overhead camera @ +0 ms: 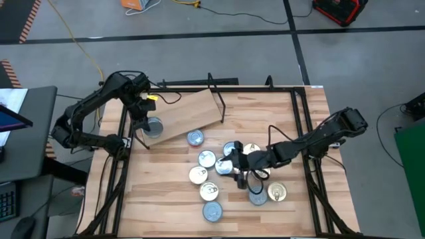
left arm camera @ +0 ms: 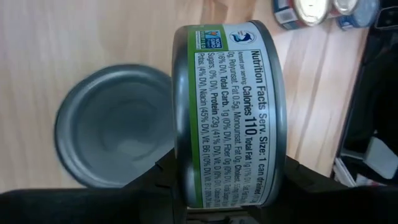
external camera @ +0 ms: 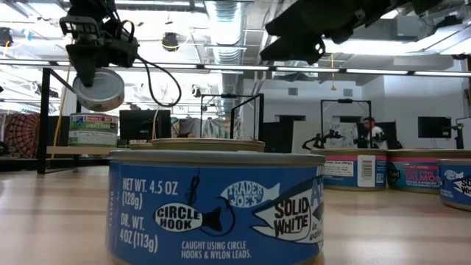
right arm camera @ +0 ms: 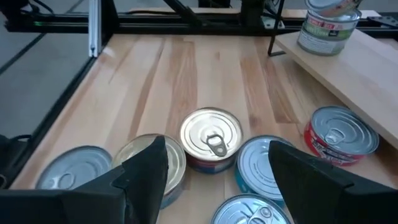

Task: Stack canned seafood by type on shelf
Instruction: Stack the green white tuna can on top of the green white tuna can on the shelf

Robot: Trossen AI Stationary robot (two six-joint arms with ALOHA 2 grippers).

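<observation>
My left gripper point(overhead camera: 145, 113) hangs over the left end of the shelf point(overhead camera: 192, 109), shut on a green-labelled can point(left arm camera: 230, 112). That can is on edge, just above a grey-lidded can point(left arm camera: 112, 127) standing flat on the shelf. My right gripper point(overhead camera: 242, 171) is open and hovers over a cluster of several cans on the tabletop. Under its fingers are a gold-lidded can point(right arm camera: 211, 137) and a silver-lidded blue can point(right arm camera: 264, 165); it touches neither. A blue-labelled can point(external camera: 217, 202) stands close to the low camera. My left gripper pinches the green-labelled can across its two flat faces, one finger point(left arm camera: 158, 183) on each, so the label wall point(left arm camera: 230, 186) faces the wrist camera. The fingers slant down from above. The can point(external camera: 99, 88) hangs tilted below them, clear of the shelf.
A black metal frame point(overhead camera: 302, 126) borders the tabletop, and a thin black upright rod point(overhead camera: 216, 93) stands at the shelf's right end. A red-labelled can point(right arm camera: 339, 134) lies near the shelf's edge. Bare wood shows along the near edge and the far right.
</observation>
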